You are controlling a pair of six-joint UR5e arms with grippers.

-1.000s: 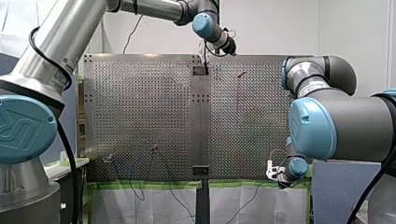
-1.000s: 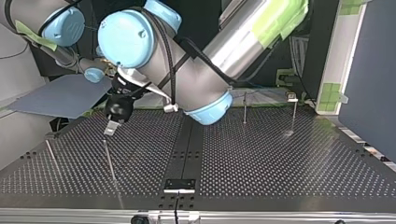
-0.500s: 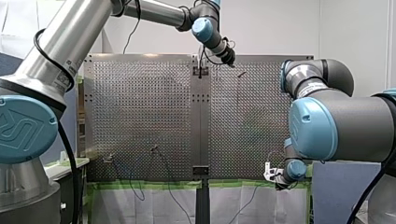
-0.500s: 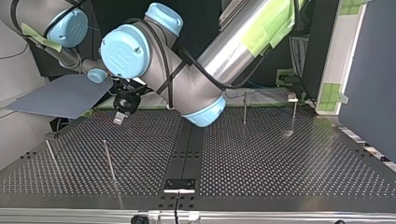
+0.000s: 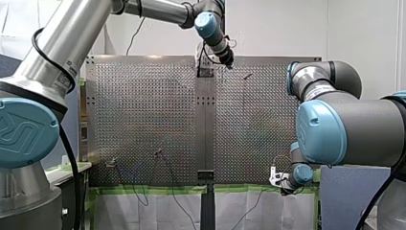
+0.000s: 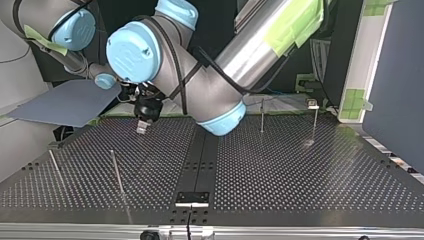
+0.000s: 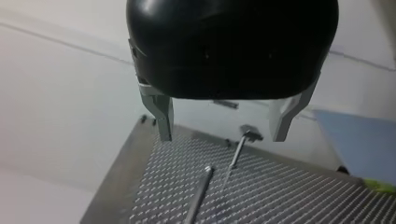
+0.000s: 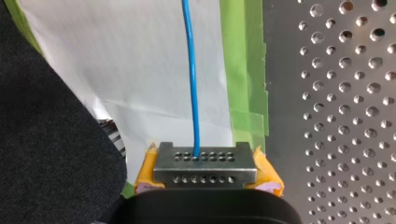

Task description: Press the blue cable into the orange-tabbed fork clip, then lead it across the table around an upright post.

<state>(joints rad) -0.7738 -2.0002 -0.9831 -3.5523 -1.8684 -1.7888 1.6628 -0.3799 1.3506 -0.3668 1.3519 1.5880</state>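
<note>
Yellow-padded, my right gripper [image 8: 204, 161] is clamped on the blue cable [image 8: 192, 88], which runs straight ahead over white sheeting [image 8: 140, 70] beside green tape [image 8: 243, 70] edging the table [image 8: 336, 93]. My left gripper [image 7: 222, 135] hangs spread wide, empty, an upright post [image 7: 198, 196] ahead; the label [image 5: 67, 64] on my left arm is too small to read.

Perforated metal table [image 6: 300, 170], black centre strip [image 6: 200, 155] down the middle, small black plate [image 6: 192, 198] at the strip's end. Thin upright rods stand on it. Ahead of the left gripper [image 7: 223, 137], about in line with the gap between its jaws: plain post [image 7: 198, 196] nearer, flat-headed post [image 7: 238, 151] beyond, close to the table's edge. Across the strip, well apart from those jaws: short post [image 6: 262, 115], capped post [image 6: 314, 120]. Beside the right gripper [image 8: 204, 163], off one jaw: bare perforated plate, green tape [image 8: 243, 70] along its edge.
</note>
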